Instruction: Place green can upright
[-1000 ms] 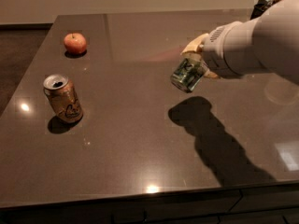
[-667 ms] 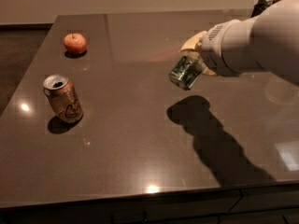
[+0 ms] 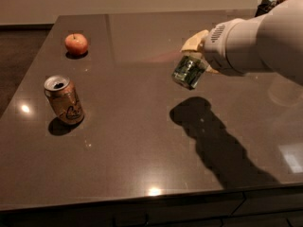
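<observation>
The green can hangs in the air above the dark table, tilted, its silver end pointing down and to the left. My gripper is shut on the green can from the upper right; a pale fingertip shows above the can. The white arm reaches in from the right. The can's shadow falls on the table below and to the right.
An orange-tan can with a dark squiggle stands upright at the left of the table. A red apple lies at the far left. The table's front edge runs along the bottom.
The gripper and the green can have shifted slightly left and up. The orange-tan can and the apple have not moved.
</observation>
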Robot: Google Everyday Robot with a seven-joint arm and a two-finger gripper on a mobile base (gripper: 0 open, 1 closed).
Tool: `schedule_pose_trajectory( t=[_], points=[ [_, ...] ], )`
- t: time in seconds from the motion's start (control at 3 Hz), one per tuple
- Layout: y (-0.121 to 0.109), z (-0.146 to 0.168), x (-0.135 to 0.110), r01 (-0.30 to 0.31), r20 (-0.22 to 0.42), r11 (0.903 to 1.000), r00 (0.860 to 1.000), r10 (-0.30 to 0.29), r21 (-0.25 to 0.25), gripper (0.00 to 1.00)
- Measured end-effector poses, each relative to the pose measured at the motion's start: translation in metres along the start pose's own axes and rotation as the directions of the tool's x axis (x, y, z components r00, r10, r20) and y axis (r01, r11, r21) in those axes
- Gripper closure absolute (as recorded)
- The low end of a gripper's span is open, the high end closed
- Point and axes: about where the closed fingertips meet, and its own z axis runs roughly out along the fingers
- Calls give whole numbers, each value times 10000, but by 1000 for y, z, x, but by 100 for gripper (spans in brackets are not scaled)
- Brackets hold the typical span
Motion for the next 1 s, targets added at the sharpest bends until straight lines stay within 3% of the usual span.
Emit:
schedule_pose_trajectory(
  t=[0.33, 0.67, 1.0],
  points=[
    [-12, 3, 2, 392, 134, 9928, 9991, -409, 1130, 100],
    [-21, 3, -2, -215, 747, 9686, 9972, 30, 2475, 100],
    [-20, -2, -9, -89, 990, 9325, 9947, -288, 3611, 100]
  ],
)
